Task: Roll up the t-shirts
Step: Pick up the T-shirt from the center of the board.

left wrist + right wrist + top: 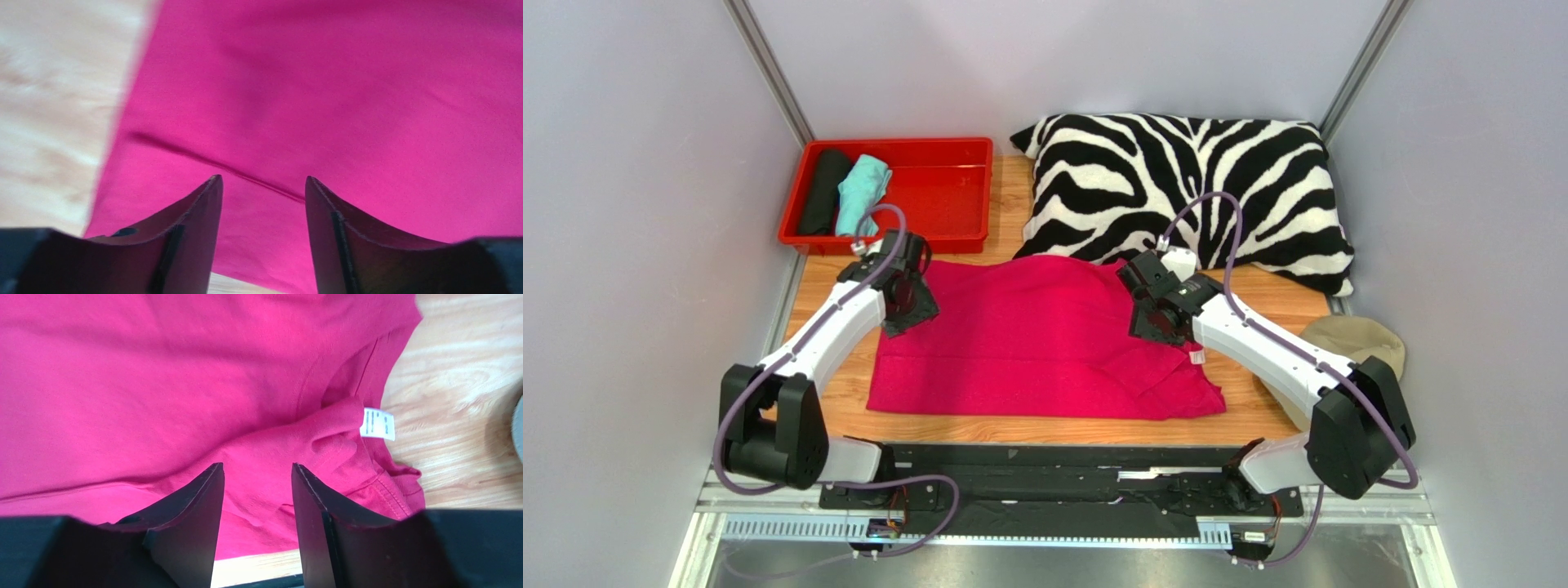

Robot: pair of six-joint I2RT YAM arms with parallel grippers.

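Pink cloth covers the middle of the wooden counter (1014,431). The pink t-shirt (1038,337) lies flat and spread out just in front of the zebra pillow (1185,184), on the side nearer the arms. Left of the pillow sits a red tray (940,202) with a teal roll (862,190) and a black roll (824,190) inside (so I guess pink is the last one).

To roll it well, I think both sides should be pinched along the edge closest to the pillow. Then that edge should be turned over in small, tight turns away from the pillow. Both sides need to stay level, or the roll will go crooked. The bumpy bit by the white label (377,424) should be tucked in first.

Both arms reach out from their bases, bent at the elbow, with wrists tipped down. The left end effector (906,304) hangs in front of the red tray, fingers apart and holding nothing. The right end effector (1151,321) hangs in front of the pillow's middle, also spread and holding nothing. Neither one touches the cloth.
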